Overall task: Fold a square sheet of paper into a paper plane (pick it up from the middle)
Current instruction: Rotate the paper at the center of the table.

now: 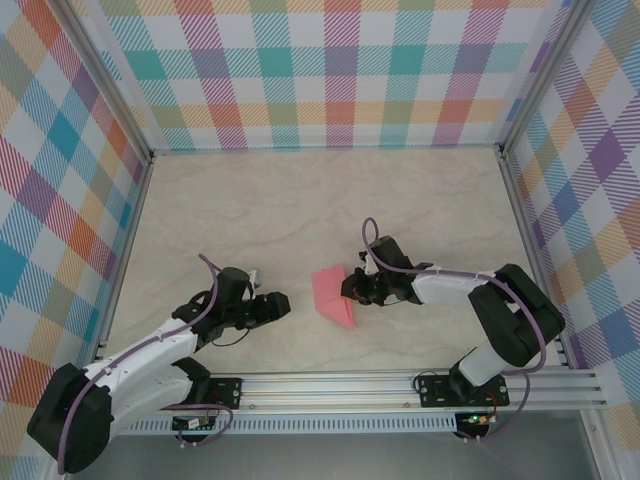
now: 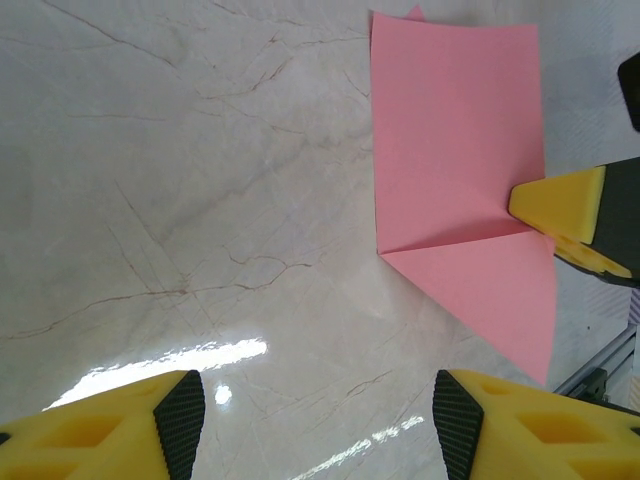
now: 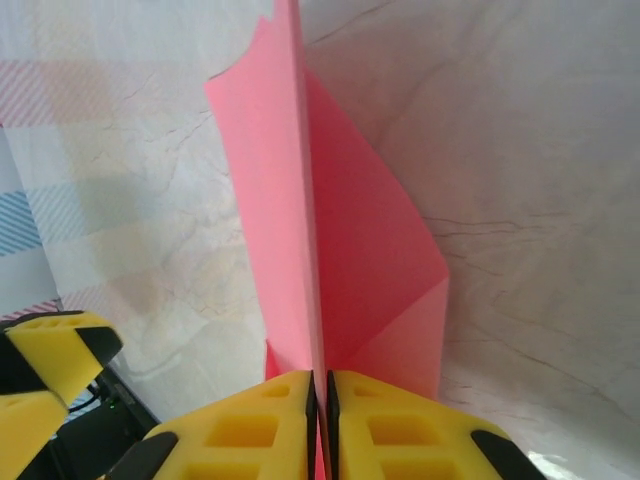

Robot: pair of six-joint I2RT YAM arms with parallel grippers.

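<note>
At mid-desk from above, the salmon-pink, part-folded square sheet of thin paper lies on the pale marbled desk, with the right hand clamped on its right edge. From the left wrist, the left hand is spread apart, left of the sheet, with nothing between them. From the right wrist, a flap stands upright in the grip. So shallow a pinch may slip or tear.

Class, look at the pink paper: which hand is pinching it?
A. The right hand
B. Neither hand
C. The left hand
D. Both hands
A: the right hand is closed on an edge of the pink paper, while the left hand stands open, apart from it.
</note>
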